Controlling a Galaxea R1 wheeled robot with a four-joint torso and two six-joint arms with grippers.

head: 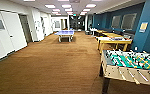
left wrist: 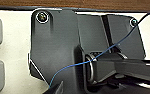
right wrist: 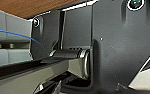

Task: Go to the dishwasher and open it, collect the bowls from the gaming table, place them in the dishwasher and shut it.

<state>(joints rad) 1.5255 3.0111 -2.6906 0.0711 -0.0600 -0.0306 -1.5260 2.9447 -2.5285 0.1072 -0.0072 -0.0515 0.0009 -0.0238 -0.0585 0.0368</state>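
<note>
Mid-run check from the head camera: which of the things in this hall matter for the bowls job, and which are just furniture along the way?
Job-related:
- white-topped table with yellow edge and wooden legs, apparently the gaming table; bowls too small to make out

Just standing about:
- green-field table-football table with rods
- blue table-tennis table
- yellow-topped tables further back
- white double door

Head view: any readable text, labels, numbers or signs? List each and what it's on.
None can be read.
Pale yellow plaque on the blue wall: marks too blurred to read.
Grey panel on the white door: no text can be made out.
Colourful items on the white-topped table with a yellow edge: too small to read.
Green-field table-football table: no legible marking.
</note>
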